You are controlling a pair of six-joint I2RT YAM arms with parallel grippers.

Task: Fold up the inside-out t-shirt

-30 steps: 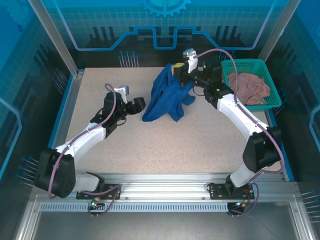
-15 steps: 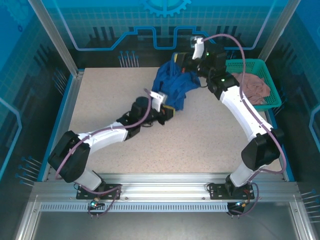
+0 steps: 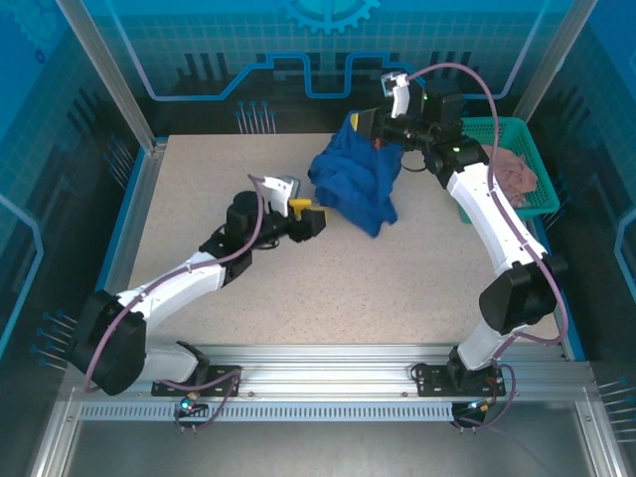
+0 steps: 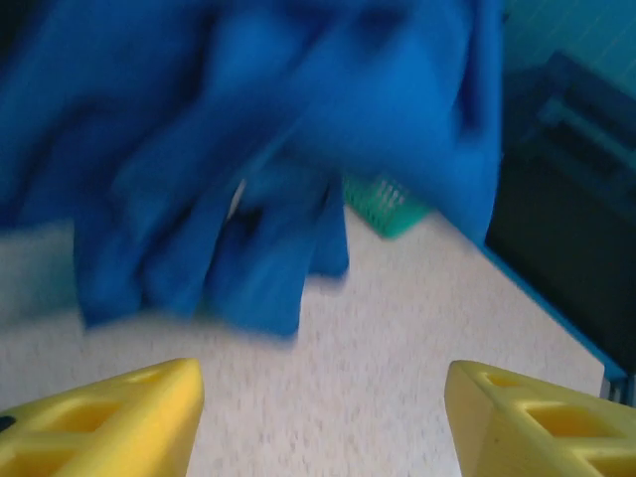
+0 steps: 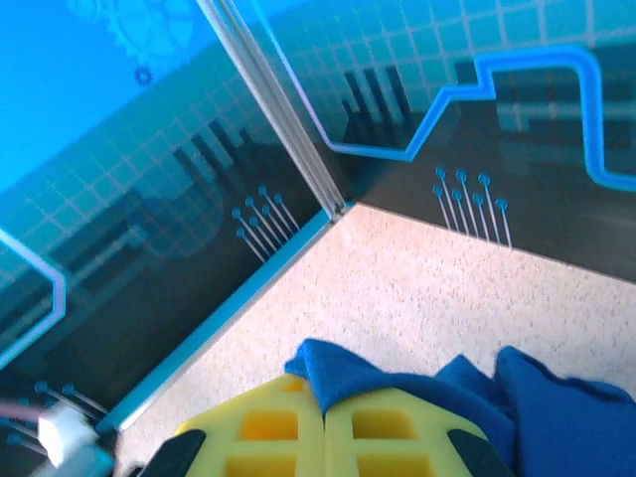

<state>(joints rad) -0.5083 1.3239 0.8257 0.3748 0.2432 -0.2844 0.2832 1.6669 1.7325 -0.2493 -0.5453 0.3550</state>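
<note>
Blue inside-out t-shirt (image 3: 358, 184): hanging bunched over the counter (image 3: 189, 179), nothing folded yet.
Right hand (image 3: 366, 123): pinching a shirt edge.
Left hand (image 3: 310, 221): gaping wide, holding nothing.

Blue t-shirt (image 3: 358, 181) is glowing against a speckled bench (image 3: 397, 288).
My left claw (image 4: 318, 437) and right claw (image 5: 324, 432) are showing bright yellow; the t-shirt is reading plain royal blue, the bench pale beige with fine flecks, the basket (image 3: 509, 126) teal mesh, the cloth (image 3: 517, 177) inside dusty pink.
</note>
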